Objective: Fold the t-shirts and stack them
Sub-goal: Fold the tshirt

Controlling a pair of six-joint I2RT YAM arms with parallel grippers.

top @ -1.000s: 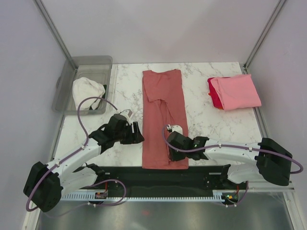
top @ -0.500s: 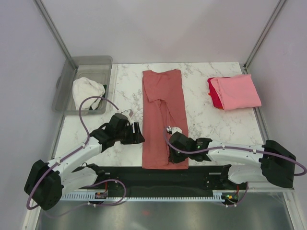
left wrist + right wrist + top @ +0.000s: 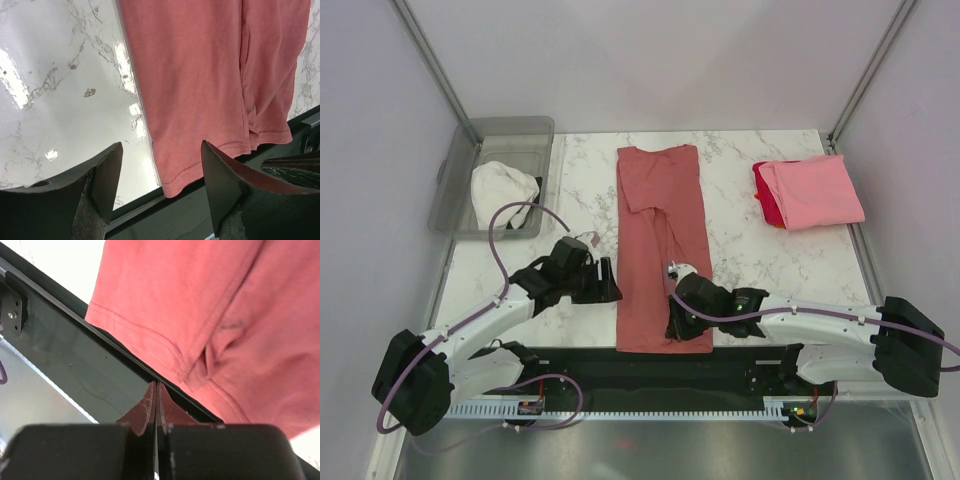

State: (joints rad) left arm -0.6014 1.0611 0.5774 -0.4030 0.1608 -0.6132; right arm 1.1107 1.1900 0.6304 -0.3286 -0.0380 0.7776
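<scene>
Since a second ago the right gripper has been sliding back along the dusty salmon-red t-shirt toward the near edge of the table, and it is now sitting low over the shirt's near hem. The left gripper has been drifting only slightly nearer.

Nearest the bases, the right gripper's fingers are pressing flat against each other with no cloth between them. Their tips are hanging over the black rail, just short of the hem's right part, where a small pucker is showing. The left gripper is standing spread wide and holding nothing. It is hovering over bare marble just beside the shirt's left edge, with the near left corner of the hem lying between its fingers in the wrist view.

The shirt is lying as a long narrow strip, its long axis running straight from the near edge to the far edge, between the two arms. Each arm is sitting about equally close to its own near corner, so lifting the hem and carrying it away would likely be next.

Farther off, at the far right, the light pink t-shirt is resting folded on the bright red t-shirt. At the far left, a grey bin is holding a white cloth.
</scene>
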